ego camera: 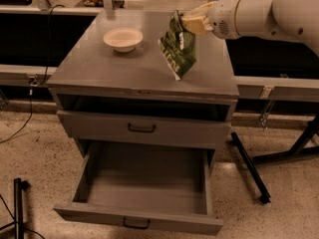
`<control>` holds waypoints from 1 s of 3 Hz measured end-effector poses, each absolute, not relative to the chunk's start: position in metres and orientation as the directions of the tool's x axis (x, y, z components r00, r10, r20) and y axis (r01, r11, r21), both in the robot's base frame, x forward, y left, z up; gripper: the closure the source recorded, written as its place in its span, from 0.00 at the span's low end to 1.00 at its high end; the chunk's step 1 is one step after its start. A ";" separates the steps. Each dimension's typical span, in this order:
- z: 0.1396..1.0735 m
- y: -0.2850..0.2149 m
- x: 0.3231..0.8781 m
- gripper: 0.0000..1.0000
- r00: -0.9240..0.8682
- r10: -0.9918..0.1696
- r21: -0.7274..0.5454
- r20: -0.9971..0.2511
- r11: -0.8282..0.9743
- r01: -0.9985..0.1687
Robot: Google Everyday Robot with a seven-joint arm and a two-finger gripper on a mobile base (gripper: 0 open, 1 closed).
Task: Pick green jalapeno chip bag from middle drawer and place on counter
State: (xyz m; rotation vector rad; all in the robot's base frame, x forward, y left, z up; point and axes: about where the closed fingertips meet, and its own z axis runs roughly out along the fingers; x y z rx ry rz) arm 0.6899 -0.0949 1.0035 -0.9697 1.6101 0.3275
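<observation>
The green jalapeno chip bag (177, 49) hangs by its top edge from my gripper (192, 22), which is shut on it. The bag dangles over the right middle of the grey counter (109, 68), its lower corner close to or just touching the top. My white arm comes in from the upper right. The middle drawer (142, 183) stands pulled open below, and its inside shows nothing in it. The like-handled drawer above it (142, 128) is shut.
A cream bowl (123, 38) sits on the counter's back left. A black stand leg (249, 166) lies on the speckled floor to the right of the cabinet. Another dark stand (19, 203) is at the lower left. A cable hangs at the left.
</observation>
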 end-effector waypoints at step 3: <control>0.985 -0.087 0.744 0.83 0.051 -0.404 -0.348 -0.913 0.709 -0.613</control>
